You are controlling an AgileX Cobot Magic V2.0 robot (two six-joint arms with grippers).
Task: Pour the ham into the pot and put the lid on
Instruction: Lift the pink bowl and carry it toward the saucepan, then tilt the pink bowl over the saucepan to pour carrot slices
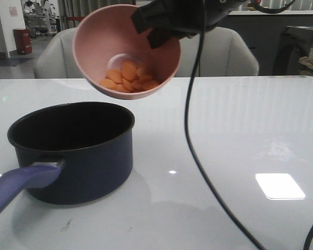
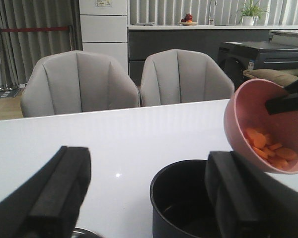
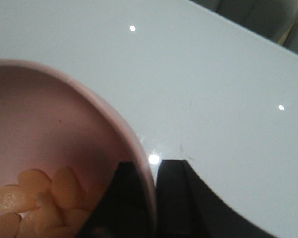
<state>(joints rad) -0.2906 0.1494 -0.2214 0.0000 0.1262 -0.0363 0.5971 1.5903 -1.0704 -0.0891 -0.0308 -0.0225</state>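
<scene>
The dark navy round pot (image 1: 73, 148) with its long purple-blue handle sits nearest on my glossy white surface (image 1: 240, 135). My left gripper (image 2: 144, 198) hangs spread wide before it, holding nothing. Above the pot's far rim, my right gripper (image 3: 151, 193) pinches a tilted salmon-pink bowl (image 1: 126, 51), with the orange-pink ham slices (image 1: 128, 78) pooled inside.

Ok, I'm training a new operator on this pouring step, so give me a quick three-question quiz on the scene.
1. True or false: the ham is already in the pot.
2. Which gripper holds the pink bowl? A) left B) right
3. Fill in: the bowl's opening is tilted toward the ____.

Key: 1. False; the slices still sit in the tilted bowl. 2. B; the right gripper clamps the rim, while the left gripper is open. 3. camera.
</scene>
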